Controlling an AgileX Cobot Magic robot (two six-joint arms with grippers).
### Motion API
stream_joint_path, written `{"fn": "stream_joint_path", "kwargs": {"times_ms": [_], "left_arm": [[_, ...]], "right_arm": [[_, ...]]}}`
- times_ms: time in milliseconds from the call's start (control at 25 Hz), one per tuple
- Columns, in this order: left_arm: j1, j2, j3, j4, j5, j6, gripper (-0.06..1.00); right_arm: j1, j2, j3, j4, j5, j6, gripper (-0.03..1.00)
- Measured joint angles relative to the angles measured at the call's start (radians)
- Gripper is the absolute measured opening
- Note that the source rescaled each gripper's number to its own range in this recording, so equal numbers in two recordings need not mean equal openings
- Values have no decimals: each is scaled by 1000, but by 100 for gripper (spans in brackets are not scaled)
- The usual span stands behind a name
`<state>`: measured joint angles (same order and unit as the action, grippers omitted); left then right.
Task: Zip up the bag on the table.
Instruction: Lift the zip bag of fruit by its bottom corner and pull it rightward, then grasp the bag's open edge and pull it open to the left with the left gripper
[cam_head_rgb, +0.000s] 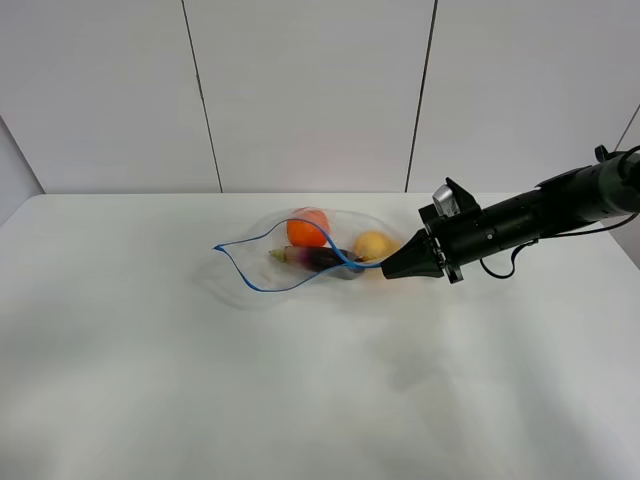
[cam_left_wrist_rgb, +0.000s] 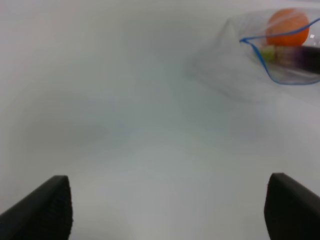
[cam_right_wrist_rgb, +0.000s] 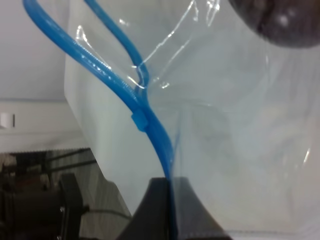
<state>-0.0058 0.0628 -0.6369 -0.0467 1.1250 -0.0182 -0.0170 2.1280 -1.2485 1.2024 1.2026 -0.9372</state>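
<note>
Table: large plain white tabletop (cam_head_rgb: 200, 380), with the bag lying toward its far middle.
Bag: clear plastic zip bag (cam_head_rgb: 300, 250) holding orange, yellow and dark purple produce, its mouth gaping.
Right arm: right gripper (cam_right_wrist_rgb: 170, 200) pinched on the blue zipper strip (cam_right_wrist_rgb: 115, 75) at the bag's end.
Left arm: left gripper (cam_left_wrist_rgb: 167, 200) spread wide and holding nothing, the bag well apart from it.

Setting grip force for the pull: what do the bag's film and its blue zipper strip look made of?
Bag: thin clear plastic film, glossy; creases, glare streaks and produce showing through. Zipper strip: thicker blue plastic, smooth, slightly shiny; it bends in curves without kinking, so probably flexible. Exact plastic can't be told.
</note>
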Motion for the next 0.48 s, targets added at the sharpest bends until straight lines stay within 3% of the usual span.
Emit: {"fn": "stream_joint_path", "kwargs": {"times_ms": [120,240,360,480], "left_arm": [[0,146,-81,-50,-67,66,100],[0,336,-172,-159,-137,207,100],[0,543,-243,-323,-196,419,100],[0,729,-279,-524,-250,699,100]], "right_arm": [[0,0,-30,-11,1,37,0],[0,-5,-36,-30,1,52,0],[0,-15,-36,-54,1,55,0],[0,-16,-36,-61,1,81,0]]}}
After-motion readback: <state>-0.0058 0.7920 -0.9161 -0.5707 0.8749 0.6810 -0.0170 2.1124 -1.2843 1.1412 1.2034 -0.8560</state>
